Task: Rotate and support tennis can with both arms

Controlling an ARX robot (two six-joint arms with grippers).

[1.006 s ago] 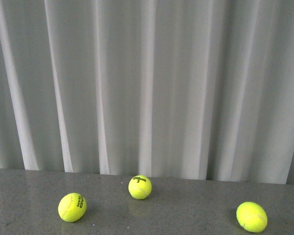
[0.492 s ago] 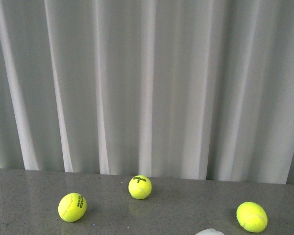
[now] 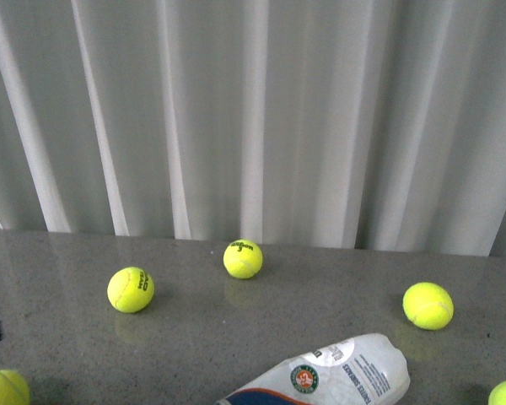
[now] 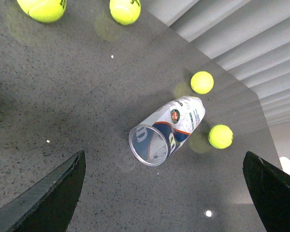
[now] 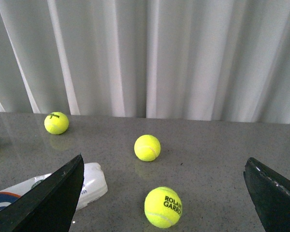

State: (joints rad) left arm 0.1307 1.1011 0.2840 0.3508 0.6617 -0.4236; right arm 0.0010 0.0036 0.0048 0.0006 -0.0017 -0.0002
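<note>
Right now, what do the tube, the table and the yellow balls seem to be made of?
The tube looks like thin clear plastic, glossy: you see through its open mouth, with a printed label. The balls look like fuzzy matte felt. The table seems polished speckled grey stone or laminate: it reflects the balls.

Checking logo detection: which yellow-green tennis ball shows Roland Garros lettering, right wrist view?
The round yellow-green felt tennis ball nearest that camera: black ROLAND GARROS print faces it; the other balls show no such wording.
</note>
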